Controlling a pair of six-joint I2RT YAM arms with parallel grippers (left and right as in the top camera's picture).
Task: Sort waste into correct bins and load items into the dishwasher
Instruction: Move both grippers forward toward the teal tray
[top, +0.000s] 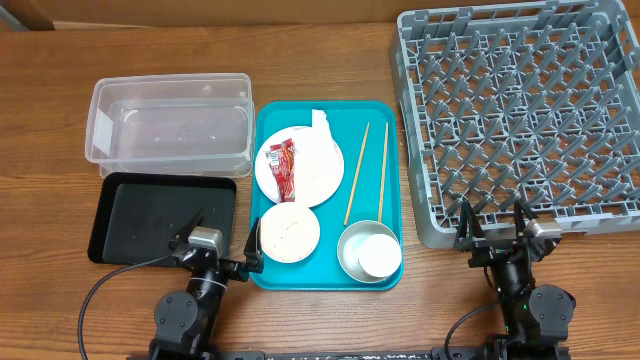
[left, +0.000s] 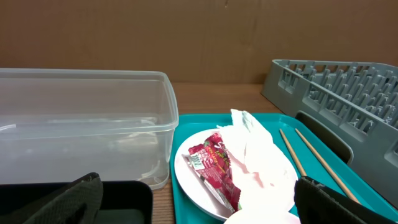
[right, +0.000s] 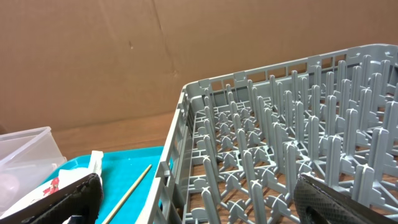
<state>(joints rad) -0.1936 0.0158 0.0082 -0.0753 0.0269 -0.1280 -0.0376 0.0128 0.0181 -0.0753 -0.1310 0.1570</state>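
A white plate on the teal tray carries a red sauce packet and a crumpled napkin. The left wrist view shows the packet and napkin too. A white bowl, a metal bowl holding a white cup, and two chopsticks lie on the tray. The clear tub and black tray stand left. The grey dish rack stands right. My left gripper is open and empty over the black tray's near right corner. My right gripper is open and empty at the rack's near edge.
The teal serving tray sits between the bins and the rack. A brown cardboard wall stands behind the table. The rack's near wall lies just ahead of my right gripper.
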